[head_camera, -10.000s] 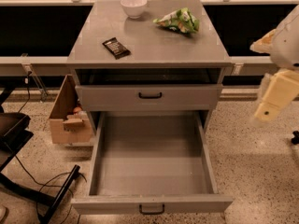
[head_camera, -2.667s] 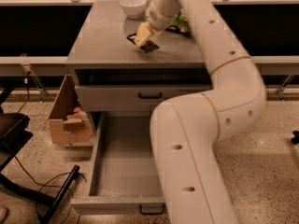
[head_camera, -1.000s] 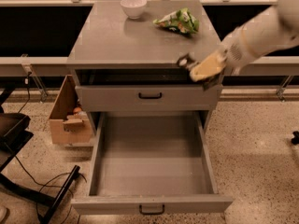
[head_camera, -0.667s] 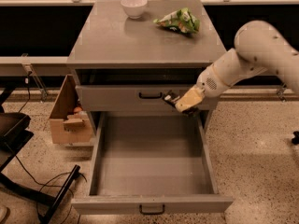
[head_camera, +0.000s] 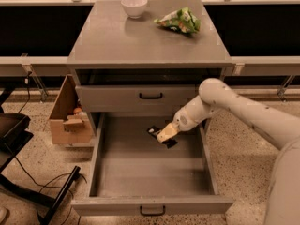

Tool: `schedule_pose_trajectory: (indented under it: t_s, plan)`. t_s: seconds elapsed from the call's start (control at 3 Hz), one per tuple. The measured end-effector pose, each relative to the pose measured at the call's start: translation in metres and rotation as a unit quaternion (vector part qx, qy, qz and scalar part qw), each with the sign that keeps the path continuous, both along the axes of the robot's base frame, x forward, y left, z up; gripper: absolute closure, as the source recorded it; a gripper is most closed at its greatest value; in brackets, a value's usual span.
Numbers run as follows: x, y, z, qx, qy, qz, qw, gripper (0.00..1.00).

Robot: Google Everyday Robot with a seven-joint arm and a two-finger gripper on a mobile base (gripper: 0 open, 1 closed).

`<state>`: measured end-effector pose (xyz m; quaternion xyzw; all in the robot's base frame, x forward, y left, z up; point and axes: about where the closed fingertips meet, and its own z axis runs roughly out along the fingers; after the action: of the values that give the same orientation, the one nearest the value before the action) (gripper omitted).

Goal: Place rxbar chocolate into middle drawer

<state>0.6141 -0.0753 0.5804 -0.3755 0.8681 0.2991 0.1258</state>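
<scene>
Camera view: the drawer (head_camera: 140,175) is pulled fully out, its front wall with a black handle (head_camera: 152,211) toward the bottom edge of the picture. The arm (head_camera: 234,109) comes in from the right, crosses above the drawer's right wall and slopes down into it. The gripper (head_camera: 166,133) sits low over the back half of the drawer floor, right of the middle and closer to the back edge than to the front. It is pinching the bar (head_camera: 153,130): the dark wrapper sticks out on both sides of the pale fingers (head_camera: 165,134), one end toward the back left, the other toward the front right. Whether the bar touches the floor cannot be told.

Above, the upper drawer (head_camera: 140,98) is closed. On the cabinet top (head_camera: 140,41), a white bowl (head_camera: 134,6) stands at the back edge, left of the middle, and a green-and-white bag (head_camera: 179,20) lies near the back right corner. A cardboard box (head_camera: 68,116) stands on the ground beside the cabinet's left side.
</scene>
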Motion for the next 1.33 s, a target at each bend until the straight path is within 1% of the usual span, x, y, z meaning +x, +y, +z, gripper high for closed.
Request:
schedule_pose_trajectory:
  t_s: [0.33,0.67,1.0,1.33]
  plan:
    - [0.004,0.008,-0.060,-0.039,0.010,-0.051,0.9979,1.00]
    - [-0.037,0.036,-0.148,-0.073,0.072,-0.129,0.9863,1.00]
    - [-0.064,0.059,-0.191,-0.066,0.122,-0.212,0.9673,1.00]
    - [-0.049,0.063,-0.191,-0.047,0.116,-0.261,0.9571,0.81]
